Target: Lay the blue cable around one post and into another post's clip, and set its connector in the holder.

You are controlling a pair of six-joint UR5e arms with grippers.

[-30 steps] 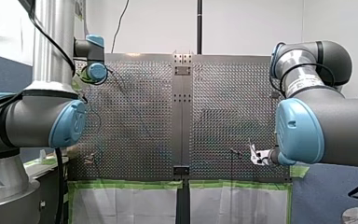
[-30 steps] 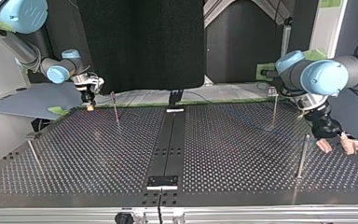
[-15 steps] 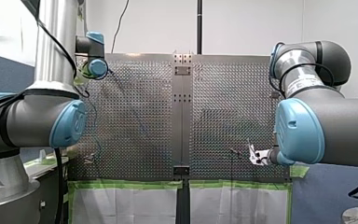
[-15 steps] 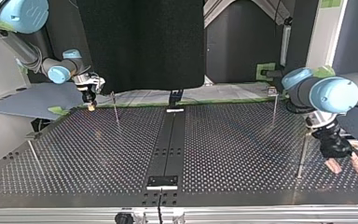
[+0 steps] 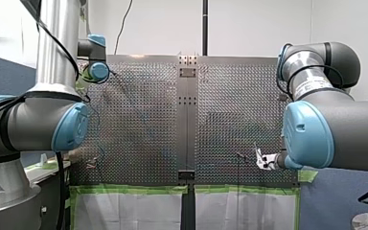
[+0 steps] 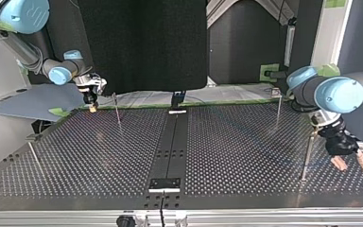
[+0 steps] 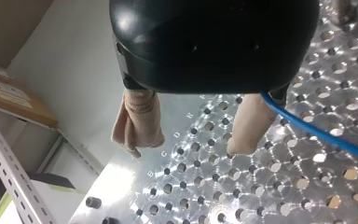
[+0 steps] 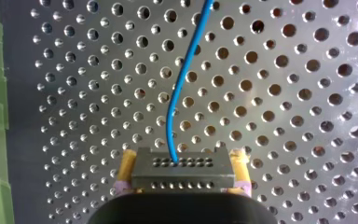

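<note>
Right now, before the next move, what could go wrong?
My left gripper is open, and the blue cable runs beside one pad, not between them, so it may slip off or snag. In the top view that gripper hangs near a thin post; a swing might knock it.

In the top view I am counting four posts on the table [image 6: 99, 156]: back-left post [image 6: 117, 109], back-right post [image 6: 278, 112], front-left post [image 6: 34, 158], front-right post [image 6: 307, 158]. I am logging two grippers, my left gripper [image 6: 352, 163] and my right gripper [image 6: 91, 105]; one blue cable [image 8: 179, 88]; one connector [image 8: 182, 169].
</note>
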